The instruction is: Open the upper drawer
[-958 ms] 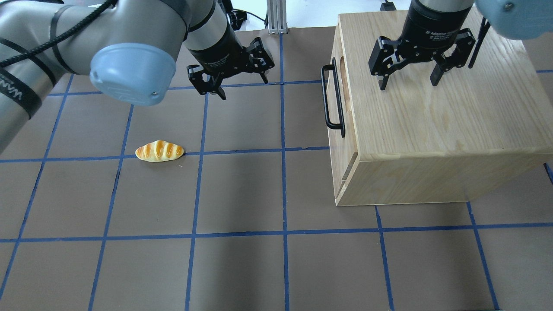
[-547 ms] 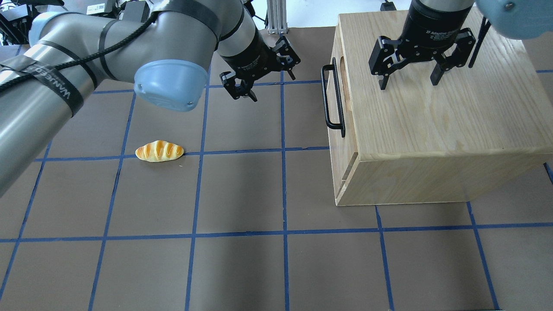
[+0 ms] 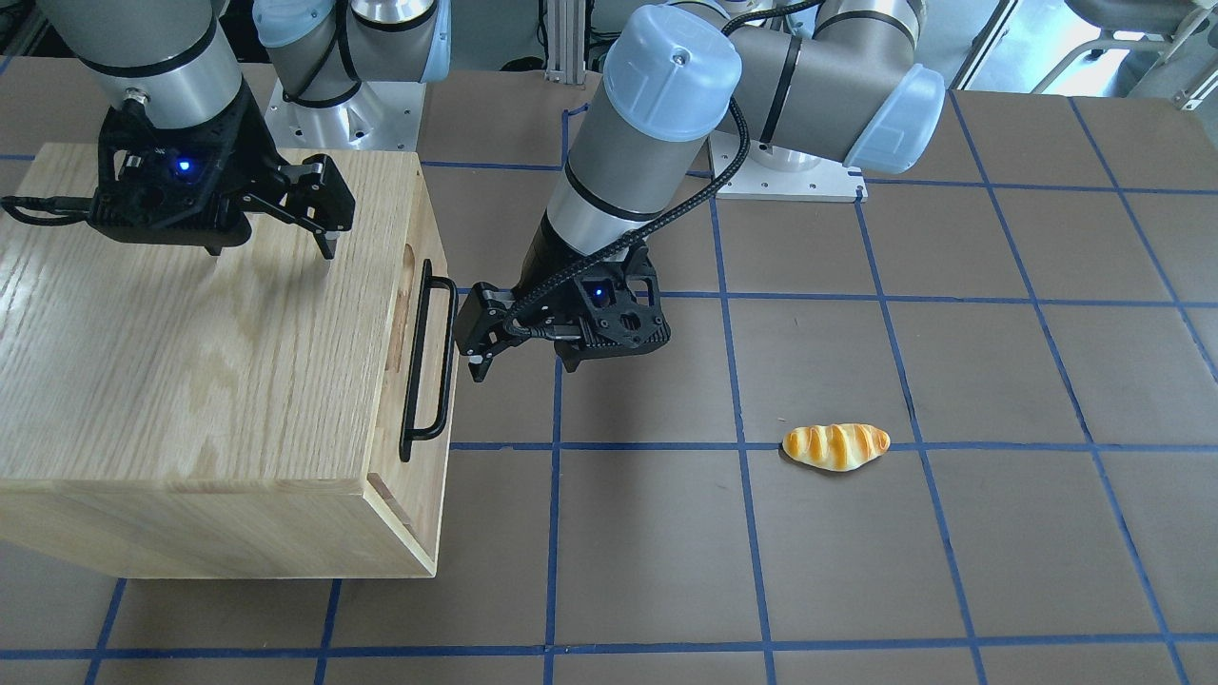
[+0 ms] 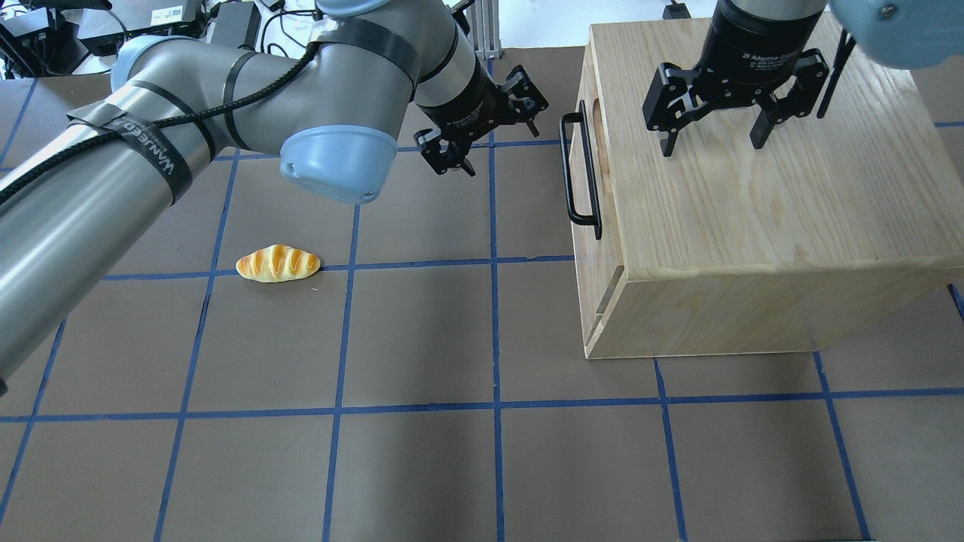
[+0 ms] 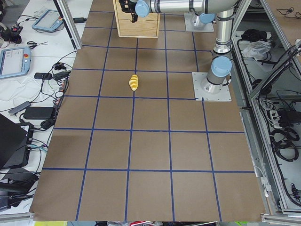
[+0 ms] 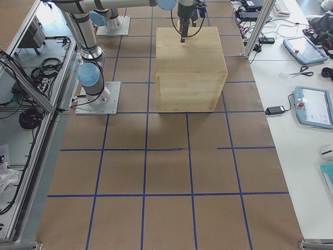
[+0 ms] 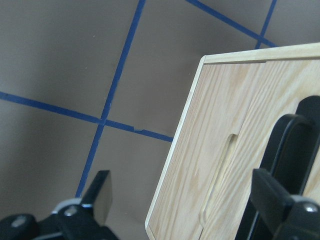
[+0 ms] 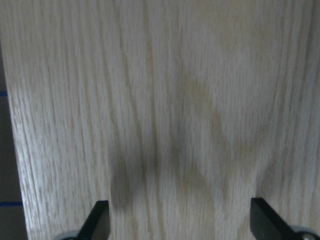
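The upper drawer (image 4: 608, 260) is shut in the oak cabinet (image 4: 753, 211), its front facing the table's middle. Its black bar handle (image 4: 580, 169) and slot cutout (image 4: 599, 128) show. My left gripper (image 4: 501, 147) is open and empty, just short of the handle and apart from it. In the front-facing view it (image 3: 521, 366) hovers beside the handle (image 3: 426, 357). The left wrist view shows the slot (image 7: 220, 185) and the handle (image 7: 285, 165) close ahead. My right gripper (image 4: 712, 147) is open and empty over the cabinet top.
A toy bread roll (image 4: 277, 263) lies on the brown mat with blue grid tape, left of the middle. The cabinet fills the right rear of the table. The right wrist view shows the cabinet top (image 8: 165, 110) and a strip of mat at the left edge.
My left arm has swung right towards the drawer handle, and its gripper has turned to face the drawer front. The right arm, the drawer and the roll have not moved.
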You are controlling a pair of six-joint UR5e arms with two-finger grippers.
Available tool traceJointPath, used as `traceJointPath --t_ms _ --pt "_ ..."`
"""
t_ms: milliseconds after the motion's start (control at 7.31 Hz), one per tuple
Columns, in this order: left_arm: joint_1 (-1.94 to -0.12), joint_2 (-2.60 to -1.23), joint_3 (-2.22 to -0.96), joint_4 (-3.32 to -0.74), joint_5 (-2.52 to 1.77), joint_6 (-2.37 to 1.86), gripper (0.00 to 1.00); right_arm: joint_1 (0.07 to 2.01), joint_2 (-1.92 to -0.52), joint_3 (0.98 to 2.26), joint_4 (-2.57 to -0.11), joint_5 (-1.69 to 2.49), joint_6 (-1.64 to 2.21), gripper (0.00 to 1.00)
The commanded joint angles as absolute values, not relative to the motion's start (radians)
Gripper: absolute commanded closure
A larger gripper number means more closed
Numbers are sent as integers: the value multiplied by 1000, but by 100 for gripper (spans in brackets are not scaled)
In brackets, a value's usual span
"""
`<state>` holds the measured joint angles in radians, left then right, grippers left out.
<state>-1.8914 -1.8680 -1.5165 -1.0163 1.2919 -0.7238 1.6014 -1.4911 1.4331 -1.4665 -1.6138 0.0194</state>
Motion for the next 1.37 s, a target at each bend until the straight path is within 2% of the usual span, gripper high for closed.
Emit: traceJointPath --t_ms 0,958,1232 --pt "-1916 -1865 -1519 -1012 1157 -724 0 1601 -1491 1433 -1466 -1614 20 0" --pt "-1917 -1934 -1519 -943 1157 -677 0 1601 -1491 1433 -1466 -1614 18 0" --pt "-1913 -1918 -1525 -943 1164 -614 0 1601 -1491 1433 -1466 -1614 18 0"
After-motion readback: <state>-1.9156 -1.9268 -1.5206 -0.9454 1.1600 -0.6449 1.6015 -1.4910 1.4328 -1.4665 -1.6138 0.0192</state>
